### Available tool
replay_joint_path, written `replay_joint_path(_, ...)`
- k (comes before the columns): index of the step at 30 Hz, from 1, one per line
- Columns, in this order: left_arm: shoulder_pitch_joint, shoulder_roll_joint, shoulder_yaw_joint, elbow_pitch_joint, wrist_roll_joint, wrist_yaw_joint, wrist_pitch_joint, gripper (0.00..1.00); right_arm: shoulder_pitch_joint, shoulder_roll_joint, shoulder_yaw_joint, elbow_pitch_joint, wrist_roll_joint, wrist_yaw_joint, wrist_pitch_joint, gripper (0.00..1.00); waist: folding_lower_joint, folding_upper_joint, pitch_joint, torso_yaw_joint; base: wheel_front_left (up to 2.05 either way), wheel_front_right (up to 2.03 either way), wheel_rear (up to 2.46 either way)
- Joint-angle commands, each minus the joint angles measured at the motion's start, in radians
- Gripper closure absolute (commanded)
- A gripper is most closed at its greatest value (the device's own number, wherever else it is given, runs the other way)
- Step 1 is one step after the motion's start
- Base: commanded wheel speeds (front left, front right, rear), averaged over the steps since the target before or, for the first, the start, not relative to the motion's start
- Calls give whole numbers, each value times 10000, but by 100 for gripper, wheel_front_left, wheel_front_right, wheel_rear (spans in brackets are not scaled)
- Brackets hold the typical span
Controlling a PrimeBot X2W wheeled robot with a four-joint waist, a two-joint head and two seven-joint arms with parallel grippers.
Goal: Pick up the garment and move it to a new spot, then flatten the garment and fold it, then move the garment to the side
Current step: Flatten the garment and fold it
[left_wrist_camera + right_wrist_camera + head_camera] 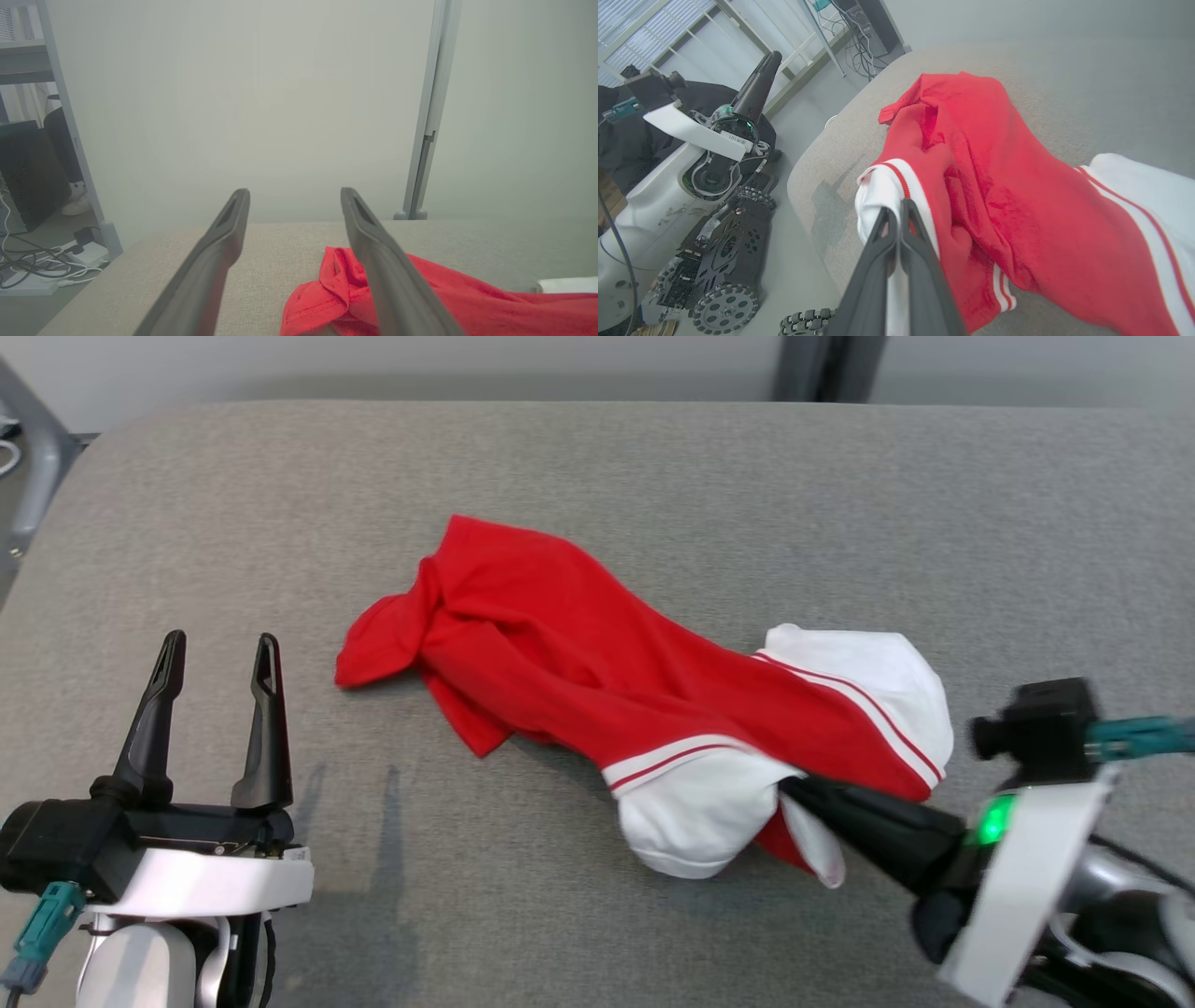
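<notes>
head view: right gripper (pixel 789 787) tips buried in white fold of garment (pixel 579 653) | left wrist view: garment cut by bottom and right edges, partly behind left gripper (pixel 294 192) finger

We've got long black fingers (pixel 149 728) on our left hand (pixel 221 646) and right hand (pixel 895 213), white wrist shells (pixel 210 887), teal cable plugs (pixel 51 907), plus a green light (pixel 995 821).

**Surroundings noted**

A grey fabric-covered surface (pixel 653 476) is backed by a pale wall (pixel 257 93). A grey upright post (pixel 427 116) is seen behind its far edge. On the floor beside it, tangled cables (pixel 28 268) and a white power strip (pixel 88 254) are observed (a dark cabinet (pixel 28 172) stands near).
</notes>
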State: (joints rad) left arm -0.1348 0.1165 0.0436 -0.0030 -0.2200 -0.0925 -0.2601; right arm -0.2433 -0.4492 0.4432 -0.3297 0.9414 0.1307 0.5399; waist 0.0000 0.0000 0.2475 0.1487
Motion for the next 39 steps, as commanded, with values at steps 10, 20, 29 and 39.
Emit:
replay_joint_path(10,-178,165,63,-277,168,-103,-30,0,1587,1598,-5057,-1263,1303,1,1830,100,0,0,485,-826,0,0,0)
replay_joint_path(20,-817,129,-341,-275,183,-214,-30,0,-832,2760,-7244,3385,-293,2,2289,100,0,0,1562,-710,0,0,0)
replay_joint_path(29,-1226,124,-616,-160,159,-276,-32,0,-1819,2664,-6559,5069,-669,1,567,0,0,0,1902,-662,0,0,0)
replay_joint_path(39,-970,186,-466,135,229,-221,-31,0,-757,2294,-6452,4892,-856,1,-3228,0,0,0,1195,-1164,0,0,0)
